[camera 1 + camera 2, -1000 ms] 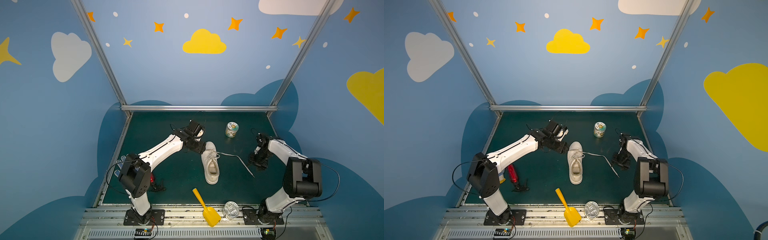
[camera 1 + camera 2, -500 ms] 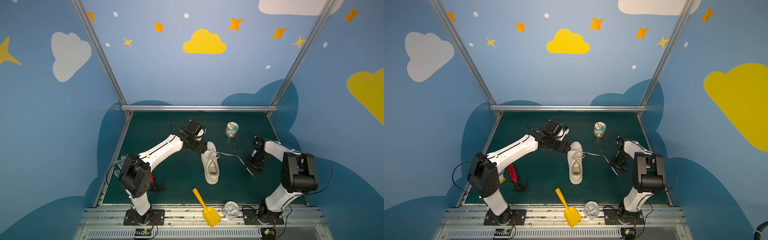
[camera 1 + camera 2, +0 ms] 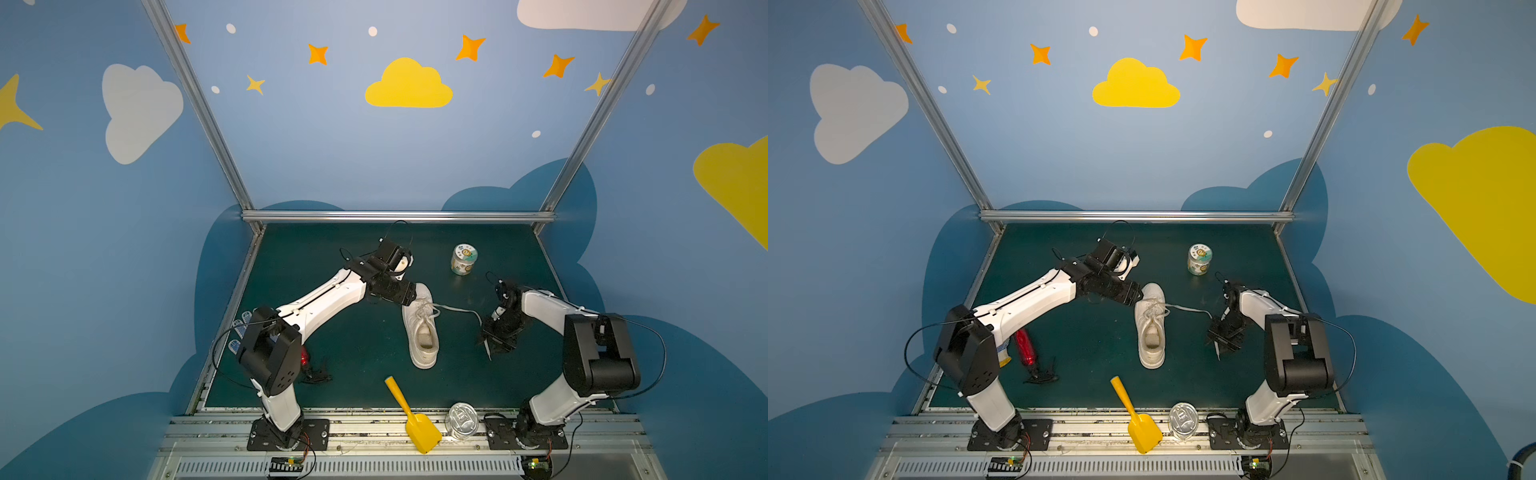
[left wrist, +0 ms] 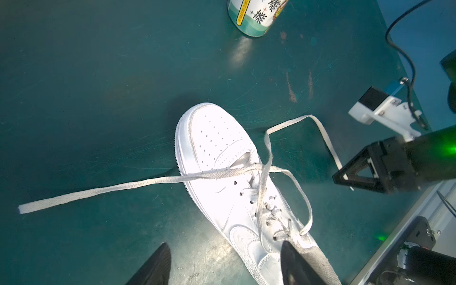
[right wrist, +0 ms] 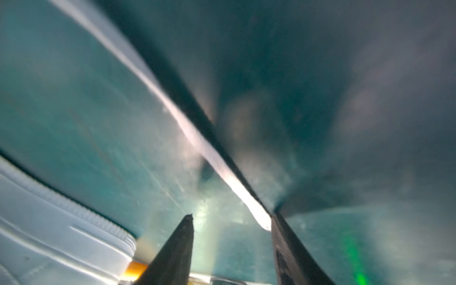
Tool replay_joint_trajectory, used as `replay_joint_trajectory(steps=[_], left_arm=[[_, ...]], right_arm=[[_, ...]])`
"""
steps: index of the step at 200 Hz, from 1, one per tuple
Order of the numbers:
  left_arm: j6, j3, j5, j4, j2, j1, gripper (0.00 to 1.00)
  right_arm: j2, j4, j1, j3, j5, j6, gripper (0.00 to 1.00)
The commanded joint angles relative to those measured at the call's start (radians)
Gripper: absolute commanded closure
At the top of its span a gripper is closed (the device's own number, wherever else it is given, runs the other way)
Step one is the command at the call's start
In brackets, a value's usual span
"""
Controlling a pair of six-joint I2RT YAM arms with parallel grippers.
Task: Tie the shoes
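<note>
The green bench (image 3: 332, 257) carries a white low-top sneaker (image 3: 422, 328) near its middle, toe toward the back wall, untied. The left gripper (image 4: 227, 267) hovers by the toe end, jaws apart and empty. The right gripper (image 5: 232, 218) sits low to the sneaker's right, jaws apart. One flat lace (image 5: 172, 106) lies against one jaw, unpinched. The other lace (image 4: 98, 191) trails across the bench.

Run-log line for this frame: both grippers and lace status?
left gripper open above sneaker | right gripper open, lace end beside one finger, not pinched | laces crossed, no bow
</note>
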Motion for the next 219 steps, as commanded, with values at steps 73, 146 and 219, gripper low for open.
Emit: replay_joint_trajectory(steps=[73, 146, 219], left_arm=[[0.007, 0.016, 0.009, -0.002, 0.003, 0.006, 0.3], [0.005, 0.011, -0.013, -0.025, -0.012, 0.004, 0.3], [0.002, 0.003, -0.022, -0.027, -0.019, 0.004, 0.3]], right_arm=[[0.015, -0.139, 0.104, 0.08, 0.249, -0.04, 0.64], [0.084, -0.065, 0.086, 0.079, 0.202, -0.071, 0.76], [0.118, -0.013, 0.06, 0.06, 0.113, -0.06, 0.9]])
